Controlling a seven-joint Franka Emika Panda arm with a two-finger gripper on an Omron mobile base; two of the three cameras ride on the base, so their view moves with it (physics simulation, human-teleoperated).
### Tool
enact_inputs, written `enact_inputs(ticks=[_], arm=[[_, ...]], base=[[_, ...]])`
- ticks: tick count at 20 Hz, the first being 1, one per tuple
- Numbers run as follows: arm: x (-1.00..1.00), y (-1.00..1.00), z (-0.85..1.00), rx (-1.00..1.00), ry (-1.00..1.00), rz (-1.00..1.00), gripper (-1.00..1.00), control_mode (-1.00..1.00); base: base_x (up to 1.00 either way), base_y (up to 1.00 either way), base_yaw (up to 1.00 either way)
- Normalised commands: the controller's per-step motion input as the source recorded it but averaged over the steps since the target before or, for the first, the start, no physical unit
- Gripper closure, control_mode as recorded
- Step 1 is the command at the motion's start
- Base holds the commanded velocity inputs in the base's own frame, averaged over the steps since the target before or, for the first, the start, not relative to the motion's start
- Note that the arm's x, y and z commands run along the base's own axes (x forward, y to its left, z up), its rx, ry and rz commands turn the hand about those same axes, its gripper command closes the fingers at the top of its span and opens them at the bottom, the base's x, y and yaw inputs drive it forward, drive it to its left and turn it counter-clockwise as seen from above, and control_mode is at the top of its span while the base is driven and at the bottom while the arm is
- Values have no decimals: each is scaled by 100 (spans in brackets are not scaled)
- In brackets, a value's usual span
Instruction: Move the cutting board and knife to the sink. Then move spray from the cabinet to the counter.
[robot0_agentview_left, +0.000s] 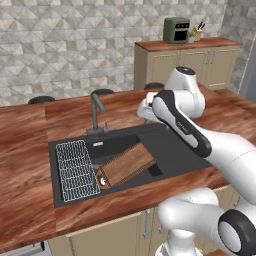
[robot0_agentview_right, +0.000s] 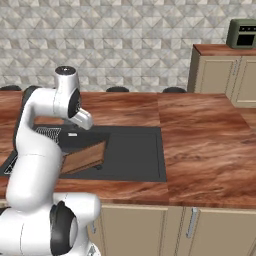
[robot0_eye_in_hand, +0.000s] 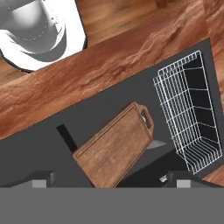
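Reddish-brown wood-grain counter (robot0_agentview_left: 30, 150) frames the black sink (robot0_eye_in_hand: 109, 113); the dark-brown wooden cutting board (robot0_eye_in_hand: 114, 146) lies just beyond the spread, empty fingertips (robot0_eye_in_hand: 177, 180). Lift straight, avoiding the wire rack (robot0_eye_in_hand: 190, 118).

Left base view: taken from behind the arm at its left, faced forward and down; the sink (robot0_agentview_left: 165, 150) is held at centre, the arm at 4 o'clock, a far cabinet at 1 o'clock.

Right base view: taken from behind at the right, the same way faced; the sink (robot0_agentview_right: 135, 155) sits left of centre, the arm at 8 o'clock.

Hand view: looked steeply down, near, rolled; the cutting board (robot0_eye_in_hand: 116, 146) lies below centre, the wire rack (robot0_eye_in_hand: 192, 118) at 3 o'clock.

Shared by all: sink, cutting board (robot0_agentview_left: 127, 164), counter (robot0_agentview_left: 25, 145).
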Motion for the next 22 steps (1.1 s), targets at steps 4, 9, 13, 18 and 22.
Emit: enact_inputs(ticks=[4,9,13,18,22], arm=[[1,7,-3,0,-6,-65,-100,-100],[0,1,-11,2,0,-100,-100,-100],[-5,0,2,13,-5,-94,-100,-100],[-12,0,37,30,-27,-75,-100,-100],[-21,0,42,36,-36,-65,-100,-100]], base=[[0,0,0],[0,0,0],[0,0,0],[0,0,0],[0,0,0]])
